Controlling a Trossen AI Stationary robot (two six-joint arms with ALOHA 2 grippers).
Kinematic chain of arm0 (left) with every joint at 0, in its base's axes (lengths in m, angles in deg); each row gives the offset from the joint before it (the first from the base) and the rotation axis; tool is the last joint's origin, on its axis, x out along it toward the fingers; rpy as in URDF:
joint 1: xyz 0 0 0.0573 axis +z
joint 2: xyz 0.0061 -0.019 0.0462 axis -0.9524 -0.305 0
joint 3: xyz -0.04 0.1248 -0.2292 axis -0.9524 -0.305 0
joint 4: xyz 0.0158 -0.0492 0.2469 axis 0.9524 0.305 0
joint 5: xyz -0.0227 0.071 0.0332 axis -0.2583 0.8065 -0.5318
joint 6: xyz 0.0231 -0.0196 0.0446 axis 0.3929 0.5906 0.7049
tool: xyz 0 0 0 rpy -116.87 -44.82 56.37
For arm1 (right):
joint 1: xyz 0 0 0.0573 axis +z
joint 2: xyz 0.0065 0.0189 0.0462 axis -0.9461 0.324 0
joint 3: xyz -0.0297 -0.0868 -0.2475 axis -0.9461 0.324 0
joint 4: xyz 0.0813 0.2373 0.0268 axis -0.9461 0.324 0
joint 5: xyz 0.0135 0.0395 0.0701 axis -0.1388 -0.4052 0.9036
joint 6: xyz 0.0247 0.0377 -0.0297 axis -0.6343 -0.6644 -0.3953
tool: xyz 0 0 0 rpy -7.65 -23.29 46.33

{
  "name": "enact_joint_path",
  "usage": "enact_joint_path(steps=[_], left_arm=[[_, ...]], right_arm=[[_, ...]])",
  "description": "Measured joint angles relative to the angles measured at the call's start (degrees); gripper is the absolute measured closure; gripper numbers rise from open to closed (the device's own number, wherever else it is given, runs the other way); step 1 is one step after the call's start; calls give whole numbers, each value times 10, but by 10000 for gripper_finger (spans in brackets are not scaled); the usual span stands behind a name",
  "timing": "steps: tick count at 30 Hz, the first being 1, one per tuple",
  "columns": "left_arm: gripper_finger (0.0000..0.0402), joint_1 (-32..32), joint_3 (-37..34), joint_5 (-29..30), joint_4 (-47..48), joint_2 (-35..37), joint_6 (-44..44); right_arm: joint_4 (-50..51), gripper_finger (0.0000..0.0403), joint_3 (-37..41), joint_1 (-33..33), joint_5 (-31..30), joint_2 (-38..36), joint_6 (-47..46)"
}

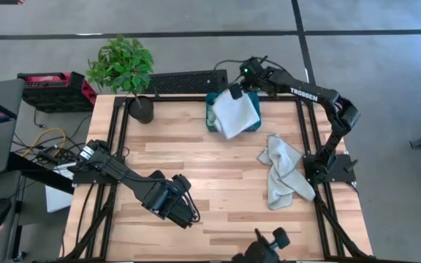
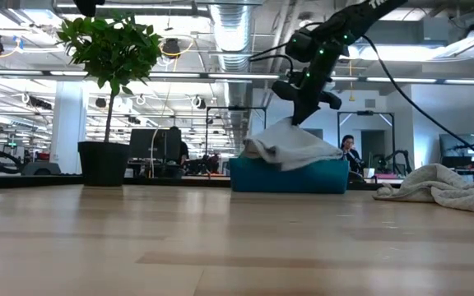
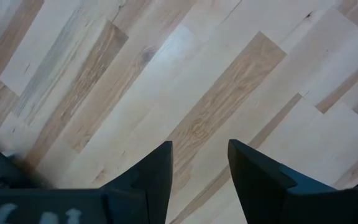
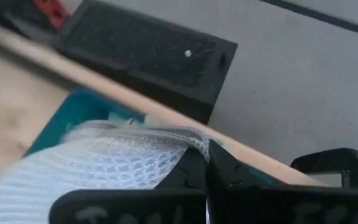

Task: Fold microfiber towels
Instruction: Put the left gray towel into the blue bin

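Right hand (image 1: pixel 237 90) pinched shut on pale grey towel (image 1: pixel 235 113) corner, towel draped over teal bin (image 2: pixel 286 175) at bench back. Thin corner grip may slip, or cloth snags bin rim. Left hand (image 1: pixel 172 199) open, empty, hovering over bare bench (image 1: pixel 218 157).

Surface: light wooden table (image 1: pixel 218 183), plank top.
Landmark: teal bin (image 1: pixel 214 117), at far edge.
Potted plant (image 1: pixel 126 73): left of bin, far corner.
Crumpled grey towel (image 1: pixel 283 172): right of bin, nearer the front edge.
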Motion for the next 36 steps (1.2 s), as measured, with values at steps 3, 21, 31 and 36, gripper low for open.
enact_joint_path(steps=[3,21,31,36], left_arm=[[253,5,0,0,0,0,7],[253,17,0,0,0,0,28],[253,17,0,0,0,0,27],[253,17,0,1,0,0,26]], right_arm=[[-6,394,0,-18,1,0,-20],[-14,301,0,-27,46,0,-17],[-10,189,0,-22,153,0,-5],[-4,177,2,22,251,25,70]])
